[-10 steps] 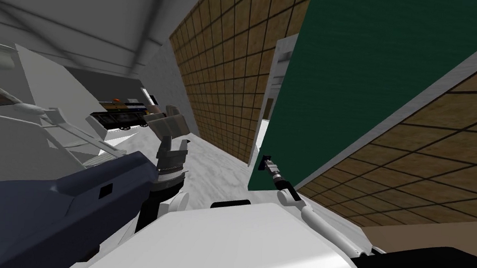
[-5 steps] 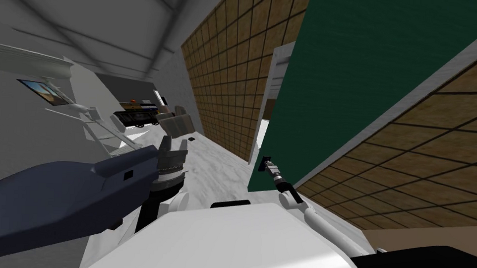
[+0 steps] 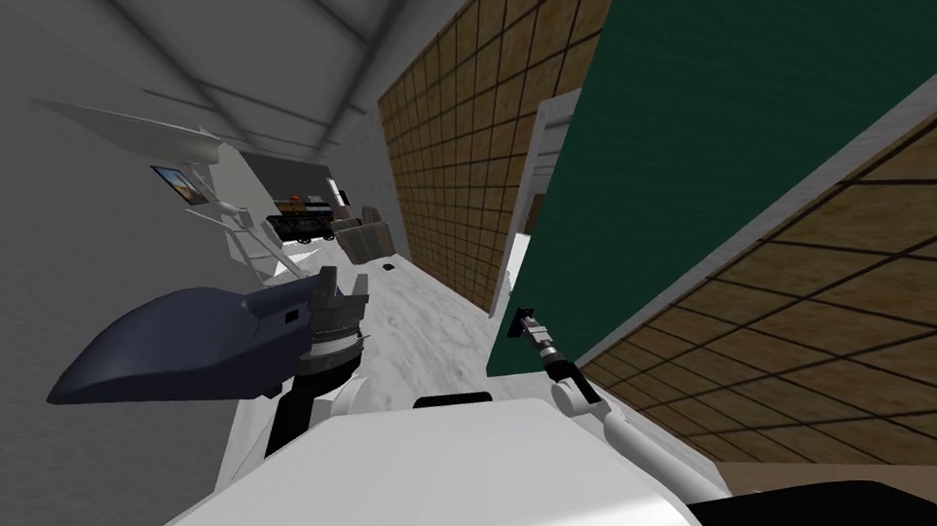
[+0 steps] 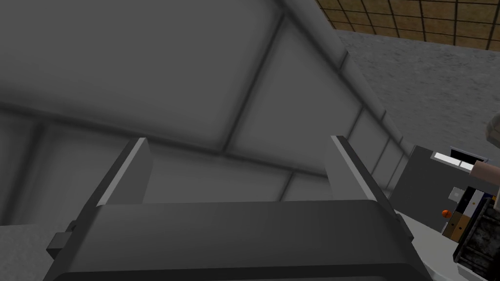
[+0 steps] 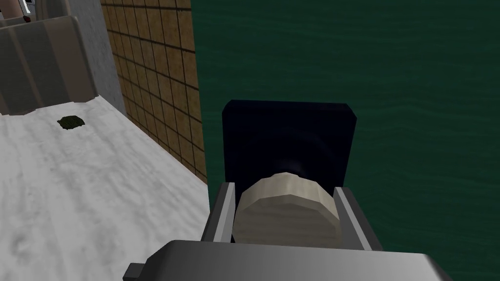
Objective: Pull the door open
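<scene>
Right gripper (image 5: 284, 191) closed on the door knob (image 5: 285, 214), door ajar.
The pale round knob sits on a black plate (image 5: 288, 131) near the free edge of the green door (image 5: 390, 97), which stands a little off its white frame (image 3: 536, 170). The left gripper (image 4: 239, 146) hangs open and idle. The risk, as I judge it, is thin fingers on a rounded knob: a pull straying from the door's arc could slide them off.

White marbled floor (image 5: 73, 195) — a small dark patch (image 5: 71, 122) lies on it.
</scene>
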{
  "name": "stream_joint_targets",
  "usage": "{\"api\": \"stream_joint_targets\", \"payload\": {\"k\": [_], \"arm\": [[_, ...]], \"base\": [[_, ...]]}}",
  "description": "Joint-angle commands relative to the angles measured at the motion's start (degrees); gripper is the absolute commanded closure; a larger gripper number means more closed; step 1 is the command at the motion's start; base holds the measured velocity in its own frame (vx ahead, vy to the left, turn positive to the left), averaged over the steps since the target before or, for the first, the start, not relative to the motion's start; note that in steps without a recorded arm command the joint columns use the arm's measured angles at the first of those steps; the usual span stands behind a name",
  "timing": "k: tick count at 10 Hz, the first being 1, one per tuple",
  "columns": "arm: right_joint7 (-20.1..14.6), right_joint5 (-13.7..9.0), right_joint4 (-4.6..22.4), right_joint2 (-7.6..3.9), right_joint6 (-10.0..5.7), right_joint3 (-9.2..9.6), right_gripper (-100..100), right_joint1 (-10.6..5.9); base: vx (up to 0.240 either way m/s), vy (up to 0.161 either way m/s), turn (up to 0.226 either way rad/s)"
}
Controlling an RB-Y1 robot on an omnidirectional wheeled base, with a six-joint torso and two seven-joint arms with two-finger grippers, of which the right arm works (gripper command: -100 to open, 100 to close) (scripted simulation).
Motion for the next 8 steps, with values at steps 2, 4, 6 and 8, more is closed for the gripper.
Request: {"api": "stream_joint_targets", "payload": {"k": [2,4,6,8], "arm": [[-1.21,0.52,-0.23,-1.06,-1.23,0.87,100,0.39],[-1.97,0.82,-0.38,-1.82,-1.95,1.4,100,0.66],[-2.45,1.1,-0.2,-2.14,-2.28,2.06,100,0.8],[-3.33,1.47,-0.14,-2.96,-3.17,2.73,100,0.94]], "base": [[-0.19,-0.092,0.163],[-0.202,-0.09,0.12],[-0.116,-0.044,0.087],[-0.207,-0.093,0.156]]}}
